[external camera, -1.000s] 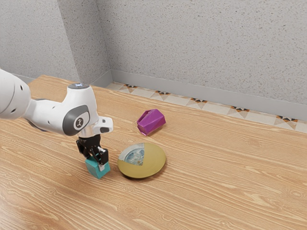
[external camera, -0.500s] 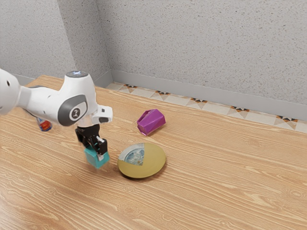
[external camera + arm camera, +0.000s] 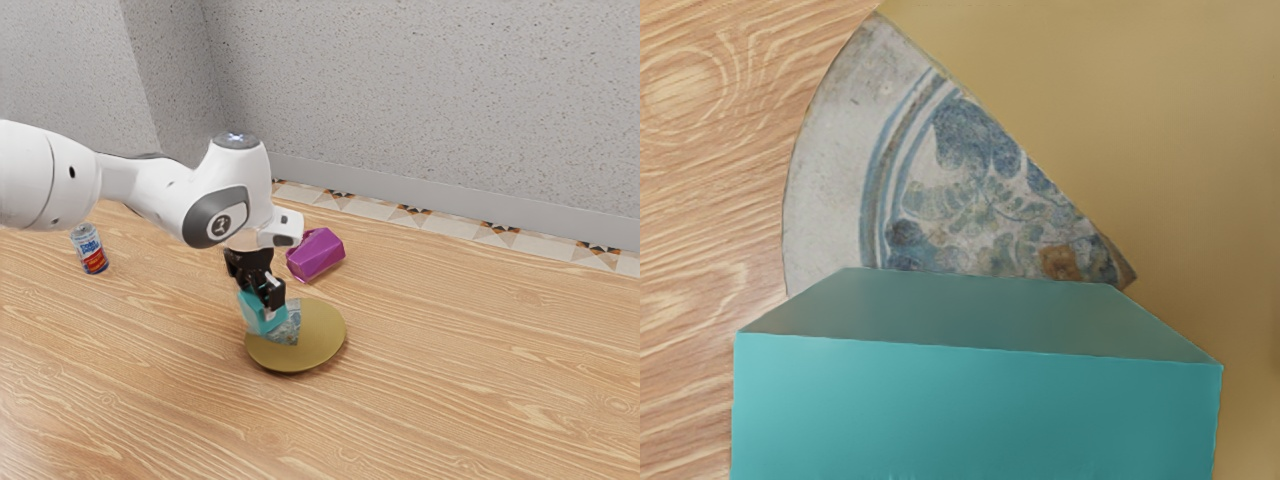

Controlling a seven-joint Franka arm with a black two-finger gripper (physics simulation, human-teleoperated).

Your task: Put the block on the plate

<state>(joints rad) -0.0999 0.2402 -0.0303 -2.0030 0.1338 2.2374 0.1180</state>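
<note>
Item one: block (image 3: pixel 260 314), teal, flat-sided. Location: in the gripper (image 3: pixel 266 290), off the table (image 3: pixel 450 390), at the side of the plate (image 3: pixel 318 345) toward the exterior view's left. Seen from where I stand, it overlaps the plate's patterned wedge (image 3: pixel 970 190); in the wrist view, too, it covers part of that wedge. Any gap beneath it: small, by my reading; whether block and plate touch, I cannot tell.

Item two: gripper, black, two-fingered, on a white arm (image 3: pixel 216 205). Condition: pinching the block between its fingers, pointed down at the table.

Item three: plate, round, dull gold apart from the wedge, flat on the table. Nothing set down on it.

Sundries, no part of the job: one cup (image 3: pixel 316 254), purple, tipped on its side beyond the plate; one can (image 3: pixel 89 249), red, white and blue, upright, well apart toward the exterior view's left.

Status of the work: grasp, done; lift, done; carry to the plate, nearly complete, in my estimate. Outstanding: a slight shift toward the plate's middle, lowering, release, withdrawal of the hand. Noted risk: let go here, the block might land on the rim and tip.
</note>
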